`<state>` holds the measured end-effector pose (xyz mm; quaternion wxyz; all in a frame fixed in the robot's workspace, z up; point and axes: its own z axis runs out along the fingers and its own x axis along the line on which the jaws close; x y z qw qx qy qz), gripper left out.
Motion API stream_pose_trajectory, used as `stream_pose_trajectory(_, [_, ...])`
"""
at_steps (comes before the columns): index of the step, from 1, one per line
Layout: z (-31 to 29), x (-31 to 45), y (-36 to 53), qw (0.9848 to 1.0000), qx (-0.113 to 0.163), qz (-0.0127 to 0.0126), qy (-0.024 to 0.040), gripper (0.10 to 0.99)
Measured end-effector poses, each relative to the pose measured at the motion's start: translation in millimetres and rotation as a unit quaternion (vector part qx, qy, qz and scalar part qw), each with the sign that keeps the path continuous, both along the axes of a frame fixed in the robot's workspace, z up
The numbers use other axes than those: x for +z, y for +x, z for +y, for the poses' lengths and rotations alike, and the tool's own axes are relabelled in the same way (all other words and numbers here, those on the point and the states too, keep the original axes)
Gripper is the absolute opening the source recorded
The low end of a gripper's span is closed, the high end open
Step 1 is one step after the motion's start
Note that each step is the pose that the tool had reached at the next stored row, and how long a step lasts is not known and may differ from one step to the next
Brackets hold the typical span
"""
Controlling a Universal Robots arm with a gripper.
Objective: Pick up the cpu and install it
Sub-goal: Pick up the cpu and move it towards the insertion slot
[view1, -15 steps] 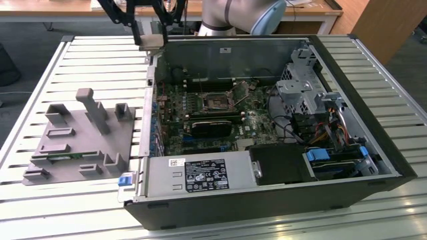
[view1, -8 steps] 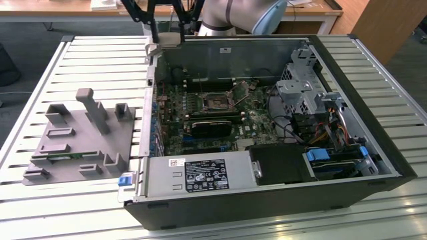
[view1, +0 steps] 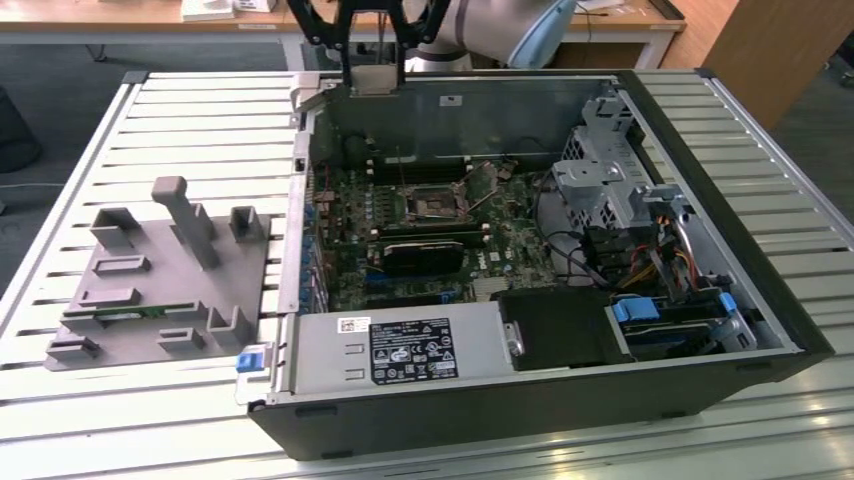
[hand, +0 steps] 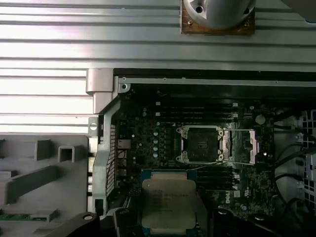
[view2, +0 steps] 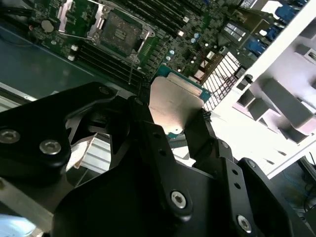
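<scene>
My gripper (view1: pixel 374 72) hangs above the far wall of the open computer case (view1: pixel 747 330), shut on the cpu (view1: pixel 375 82). In both wrist views the cpu (view2: pixel 173 103) (hand: pixel 169 200) is a flat square chip with a silvery top and a greenish edge. It is clamped by two opposite sides between the black fingers (view2: pixel 143 118). The black motherboard socket (hand: pixel 200 144) (view1: pixel 434 203) (view2: pixel 118 32) lies lower down inside the case. It is bare, with its metal load plate (hand: pixel 240 146) swung open beside it. The cpu is well above the board and off to one side of the socket.
A grey fixture block (view1: pixel 167 275) with upright pegs and a green memory stick (view1: pixel 127 312) sits at the exterior view's left. The case holds a power supply (view1: pixel 400 355), a drive cage (view1: pixel 601 180) and cables (view1: pixel 627 265). The slatted metal table (view1: pixel 200 120) surrounds it.
</scene>
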<state>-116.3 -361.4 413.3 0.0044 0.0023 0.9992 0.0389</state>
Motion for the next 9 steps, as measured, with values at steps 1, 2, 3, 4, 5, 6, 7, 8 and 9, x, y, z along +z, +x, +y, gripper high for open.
stream_pose_trajectory(1, [0.3,-0.3,3.9,1.0000,0.000,-0.0002,0.0001,0.529])
stream_pose_trajectory(2, [0.5,-0.5,7.9,1.0000,0.000,-0.0004,0.0002,0.529])
stream_pose_trajectory(3, [0.7,-0.8,11.9,1.0000,0.000,-0.0005,0.0003,0.529])
stream_pose_trajectory(4, [0.9,-1.1,16.0,1.0000,0.000,-0.0007,0.0006,0.529])
stream_pose_trajectory(5, [1.0,-1.4,20.1,1.0000,0.000,-0.0009,0.0007,0.529])
stream_pose_trajectory(6, [1.2,-1.7,24.5,1.0000,0.000,-0.0011,0.0010,0.529])
stream_pose_trajectory(7, [1.3,-1.9,28.7,1.0000,0.000,-0.0013,0.0011,0.529])
stream_pose_trajectory(8, [1.4,-2.1,32.9,1.0000,0.000,-0.0016,0.0013,0.529])
stream_pose_trajectory(9, [1.5,-2.3,37.1,1.0000,0.000,-0.0018,0.0015,0.529])
